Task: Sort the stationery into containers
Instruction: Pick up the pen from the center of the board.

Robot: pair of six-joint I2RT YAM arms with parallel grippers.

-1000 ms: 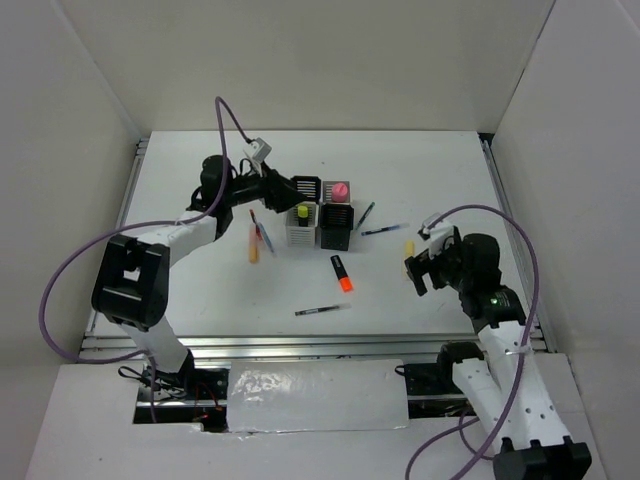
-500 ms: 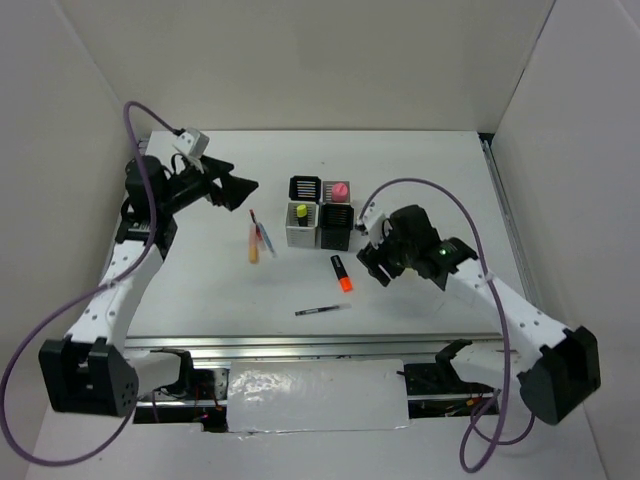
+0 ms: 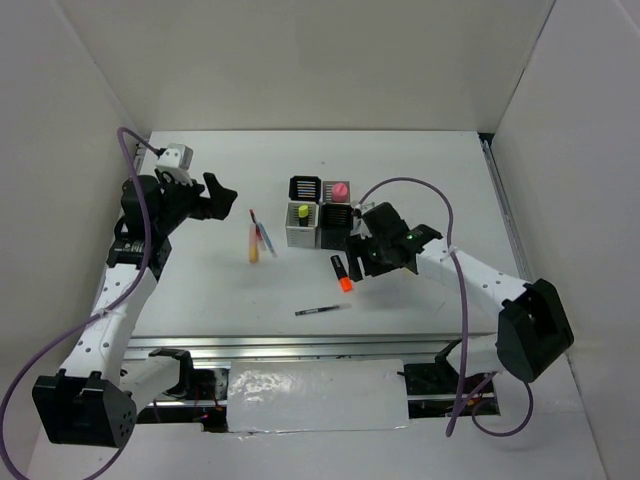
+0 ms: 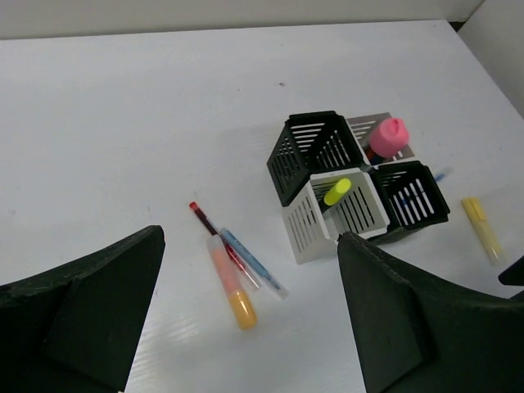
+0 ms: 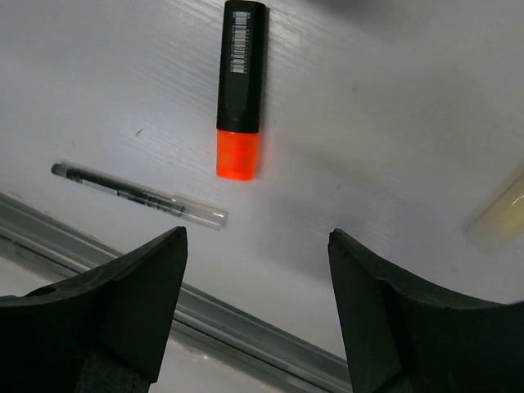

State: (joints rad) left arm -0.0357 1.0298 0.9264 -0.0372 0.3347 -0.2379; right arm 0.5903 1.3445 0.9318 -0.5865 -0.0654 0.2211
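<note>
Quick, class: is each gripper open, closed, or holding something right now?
Left gripper: open, holding nothing.
Right gripper: open, empty, near the orange highlighter.

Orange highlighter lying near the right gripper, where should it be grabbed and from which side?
Grip the orange highlighter by its black barrel, straight down from above, closing across its narrow width. It lies flat, apart from the pen, both long sides free.

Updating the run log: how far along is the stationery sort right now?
Done: pink highlighter and yellow highlighter sit in cups. In hand: nothing; both grippers open, right gripper over the orange highlighter, left gripper off to the side. Left: at least that one, the dark pen, peach highlighter with two pens, pale yellow highlighter.
</note>
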